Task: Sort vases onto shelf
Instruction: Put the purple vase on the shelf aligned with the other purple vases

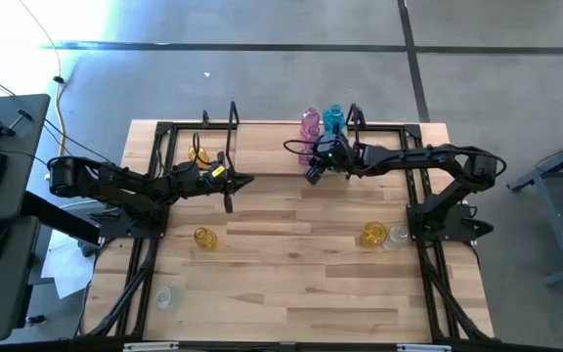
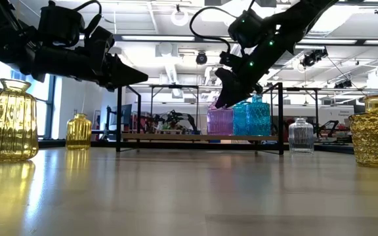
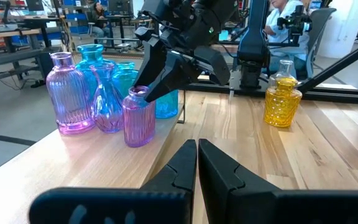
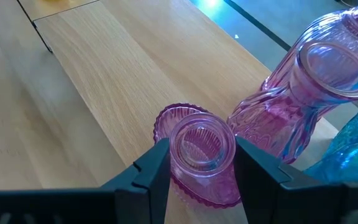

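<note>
A small pink vase stands upright on the light-wood shelf, with my right gripper shut on it. Close beside it on the shelf's right part stand a taller pink vase and several cyan-blue vases. In the high view this cluster is at the table's far edge, with my right gripper just in front of it. My left gripper is shut, holds nothing and hovers level above the table, left of the cluster. My right gripper pinches the small pink vase's neck, just under the rim, between its two fingers, one on each side. The fingers slant down at it from the table's right and near side. The vase stands upright with its base on the shelf board.
An amber vase stands on the tabletop, left of the shelf. On the tabletop are two more amber vases and two clear ones. Black shelf posts rise at the far edge. People sit in the room beyond.
</note>
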Motion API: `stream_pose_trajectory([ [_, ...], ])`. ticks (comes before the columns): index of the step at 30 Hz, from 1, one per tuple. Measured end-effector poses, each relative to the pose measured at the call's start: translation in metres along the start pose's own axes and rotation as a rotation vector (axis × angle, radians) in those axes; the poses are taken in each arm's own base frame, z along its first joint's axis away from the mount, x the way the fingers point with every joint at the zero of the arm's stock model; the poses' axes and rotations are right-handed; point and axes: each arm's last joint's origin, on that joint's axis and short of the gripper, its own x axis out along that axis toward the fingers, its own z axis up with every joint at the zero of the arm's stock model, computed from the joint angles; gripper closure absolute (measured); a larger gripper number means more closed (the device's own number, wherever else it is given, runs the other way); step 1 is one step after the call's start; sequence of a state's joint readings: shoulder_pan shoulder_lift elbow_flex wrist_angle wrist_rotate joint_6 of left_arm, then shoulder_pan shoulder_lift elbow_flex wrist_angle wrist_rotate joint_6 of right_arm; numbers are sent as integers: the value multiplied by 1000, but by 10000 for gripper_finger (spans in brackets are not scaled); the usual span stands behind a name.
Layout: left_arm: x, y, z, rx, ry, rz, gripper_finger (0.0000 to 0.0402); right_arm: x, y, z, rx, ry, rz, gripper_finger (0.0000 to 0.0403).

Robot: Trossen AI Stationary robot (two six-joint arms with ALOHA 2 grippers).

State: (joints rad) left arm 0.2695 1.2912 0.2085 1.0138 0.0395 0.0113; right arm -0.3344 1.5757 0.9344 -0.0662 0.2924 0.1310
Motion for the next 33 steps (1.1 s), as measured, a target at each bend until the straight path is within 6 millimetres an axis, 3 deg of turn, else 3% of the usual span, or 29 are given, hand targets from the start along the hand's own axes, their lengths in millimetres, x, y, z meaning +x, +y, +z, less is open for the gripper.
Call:
stream_pose_trajectory([
  [12, 0, 0, 0, 0, 0, 0, 394, 0, 0, 0, -1, 4, -3, 205],
  [33, 0, 0, 0, 0, 0, 0, 394, -1, 1, 5, -51, -27, 4, 201],
])
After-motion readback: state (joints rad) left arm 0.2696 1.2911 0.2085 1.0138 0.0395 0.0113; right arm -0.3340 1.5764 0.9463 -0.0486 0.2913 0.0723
